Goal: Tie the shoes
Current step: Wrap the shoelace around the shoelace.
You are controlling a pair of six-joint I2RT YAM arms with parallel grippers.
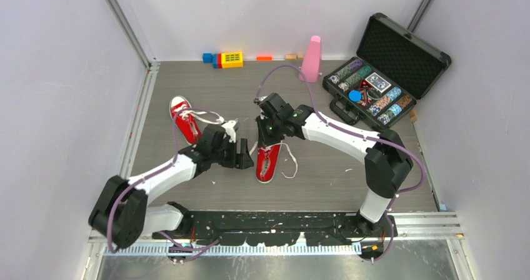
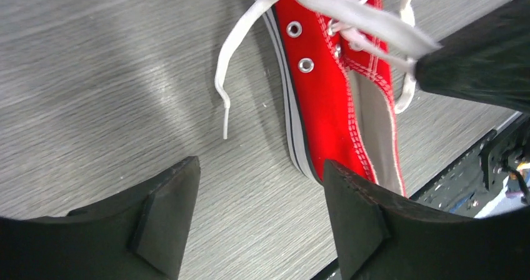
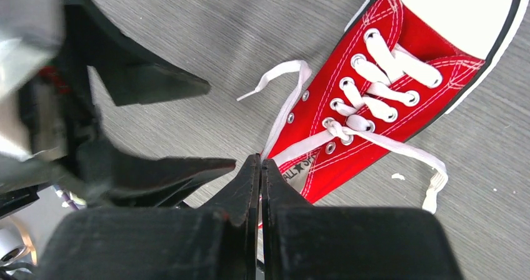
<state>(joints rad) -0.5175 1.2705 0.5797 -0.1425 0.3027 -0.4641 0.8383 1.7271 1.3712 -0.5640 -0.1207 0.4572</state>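
Note:
One red shoe (image 1: 267,161) lies mid-table with its heel toward the arms, and its white laces are crossed once over the top eyelets. My right gripper (image 1: 265,132) is over its front half, shut (image 3: 260,161) on the left lace (image 3: 306,144) partway along. That lace's free end (image 2: 225,114) trails on the table. The other lace (image 3: 412,152) lies loose to the shoe's far side. My left gripper (image 1: 244,157) is just left of this shoe (image 2: 325,105), low over the table, open (image 2: 259,167) and holding nothing. The second shoe (image 1: 181,119) lies farther back on the left.
An open black case of poker chips (image 1: 387,67) sits at the back right, with a pink object (image 1: 311,58) beside it. Coloured blocks (image 1: 225,59) line the back wall. The black base rail (image 1: 281,220) runs along the near edge, close behind the left gripper.

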